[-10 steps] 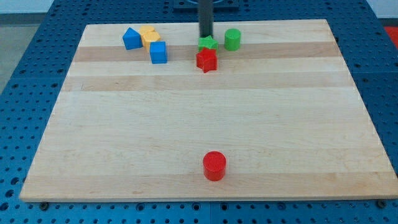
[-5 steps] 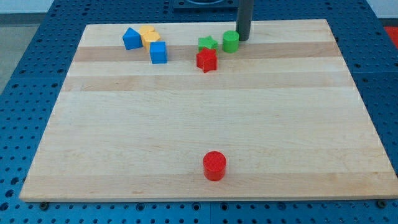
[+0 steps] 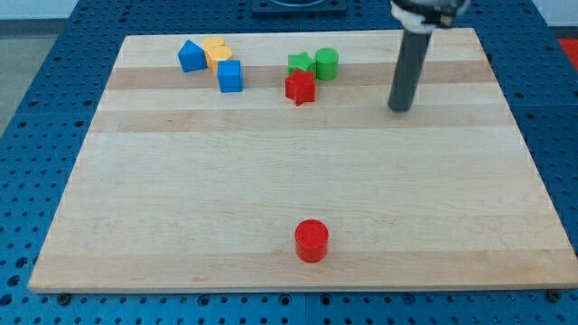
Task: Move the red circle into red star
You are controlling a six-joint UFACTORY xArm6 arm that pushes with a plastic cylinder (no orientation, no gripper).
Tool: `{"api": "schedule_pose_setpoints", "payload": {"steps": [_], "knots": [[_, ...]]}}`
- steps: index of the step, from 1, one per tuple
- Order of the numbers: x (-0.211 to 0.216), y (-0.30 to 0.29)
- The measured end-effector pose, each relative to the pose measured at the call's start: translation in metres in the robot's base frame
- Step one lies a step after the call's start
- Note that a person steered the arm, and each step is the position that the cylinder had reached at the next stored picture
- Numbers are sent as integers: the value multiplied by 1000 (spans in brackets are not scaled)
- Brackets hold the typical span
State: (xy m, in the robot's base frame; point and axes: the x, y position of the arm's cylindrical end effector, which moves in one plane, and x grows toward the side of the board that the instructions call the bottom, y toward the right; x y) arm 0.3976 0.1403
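The red circle (image 3: 312,240) lies near the view's bottom, in the middle of the wooden board (image 3: 181,199). The red star (image 3: 300,87) sits near the view's top, just below a green star (image 3: 300,63) and a green cylinder (image 3: 327,63), which touch each other. My tip (image 3: 398,107) rests on the board to the right of the red star, well apart from it and far above the red circle.
A blue house-shaped block (image 3: 191,56), a yellow block (image 3: 216,50) and a blue cube (image 3: 230,76) cluster at the view's top left. The board's edges drop to a blue perforated table (image 3: 36,90).
My tip moved right and down, from above the green star past the green cylinder to open board. The green cylinder shifted left against the green star.
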Motion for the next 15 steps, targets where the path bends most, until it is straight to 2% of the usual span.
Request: {"api": "schedule_pose_setpoints", "payload": {"steps": [2, 4, 5, 7, 10, 12, 15], "knots": [[128, -22], [219, -68], [221, -76], [221, -158], [220, -129], [209, -132], [148, -134]]}}
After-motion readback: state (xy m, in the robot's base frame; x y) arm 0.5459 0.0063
